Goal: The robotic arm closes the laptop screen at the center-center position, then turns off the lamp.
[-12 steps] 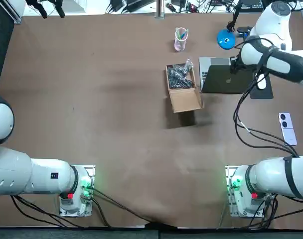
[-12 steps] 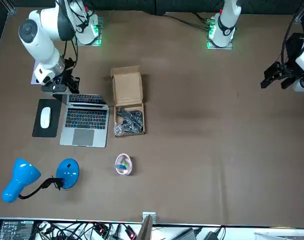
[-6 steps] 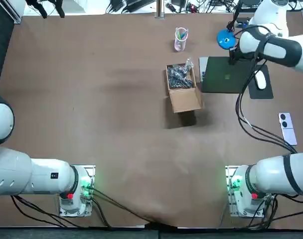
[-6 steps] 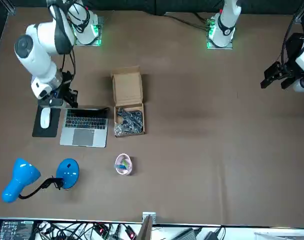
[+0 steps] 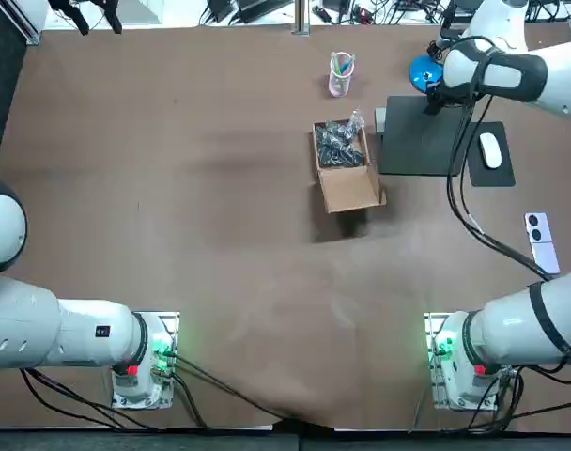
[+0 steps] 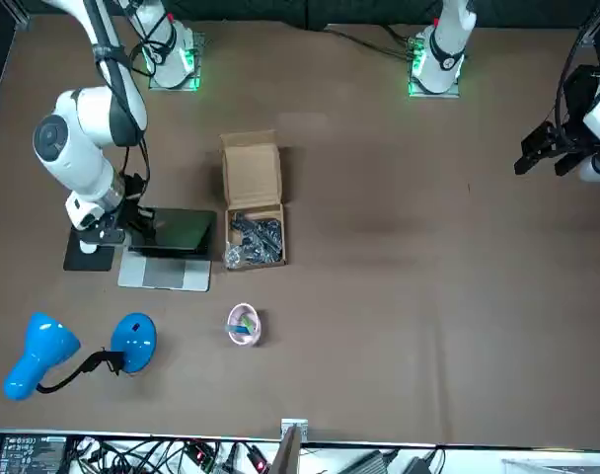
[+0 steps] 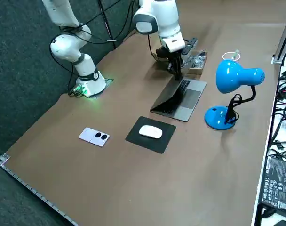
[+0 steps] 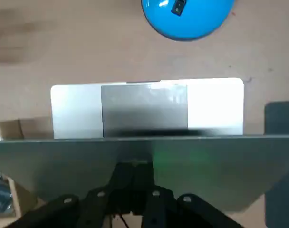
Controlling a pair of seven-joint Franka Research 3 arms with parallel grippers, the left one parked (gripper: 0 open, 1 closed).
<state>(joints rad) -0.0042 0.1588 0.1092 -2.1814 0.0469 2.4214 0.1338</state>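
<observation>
Right gripper (image 8: 133, 171): fingers (image 8: 145, 179) pressed together with nothing between them, tips bearing on the back of the laptop (image 5: 422, 139) lid at its free edge. The lid (image 7: 167, 98) is tilted low over the keyboard and not fully down.

In the overhead view the laptop body runs from the gripper toward 6 o'clock. The blue lamp (image 7: 237, 75) base stands just beyond the gripper at 12 o'clock, clear of the laptop.

Clearances: the mouse pad (image 5: 492, 169) with mouse (image 5: 490, 150) lies just beside the laptop at 3 o'clock, the open cardboard box (image 5: 347, 169) near at 9 o'clock, and the cup (image 5: 341, 73) at 10 o'clock. The far table edge (image 5: 267, 26) is near behind the lamp. Broad bare tabletop lies from 6 to 9 o'clock.
</observation>
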